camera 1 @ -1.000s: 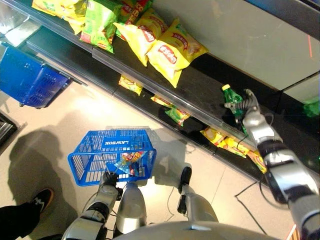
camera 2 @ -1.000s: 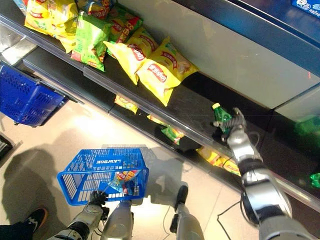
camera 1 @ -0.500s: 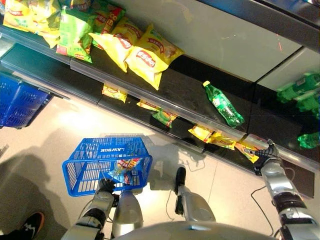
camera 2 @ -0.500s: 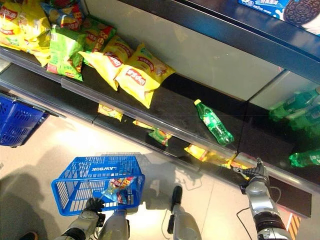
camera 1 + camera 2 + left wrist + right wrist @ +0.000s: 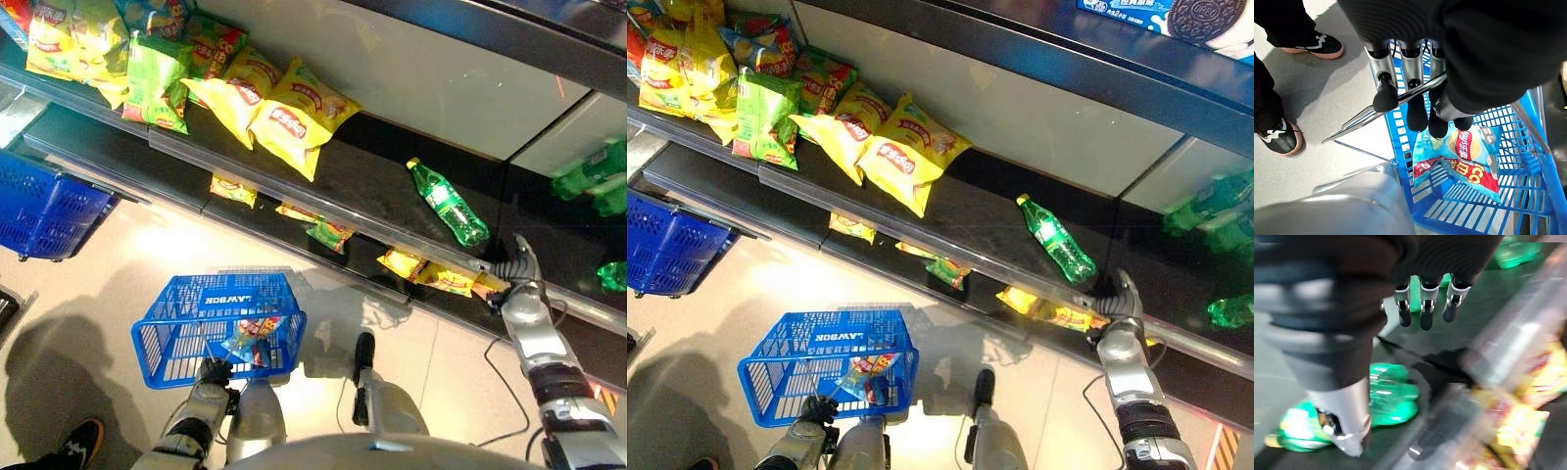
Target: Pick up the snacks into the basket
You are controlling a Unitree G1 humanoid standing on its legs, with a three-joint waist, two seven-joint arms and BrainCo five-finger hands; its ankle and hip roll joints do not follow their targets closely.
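Right robot hand (image 5: 519, 269) moving, fingers blurred

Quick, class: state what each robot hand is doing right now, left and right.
Left hand: shut on the blue basket's handle.
Right hand: open, holding nothing, near the green bottle on the shelf.

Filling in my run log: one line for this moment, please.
left hand: shut on basket handle | basket: one snack bag | right hand: open, empty, by green bottle
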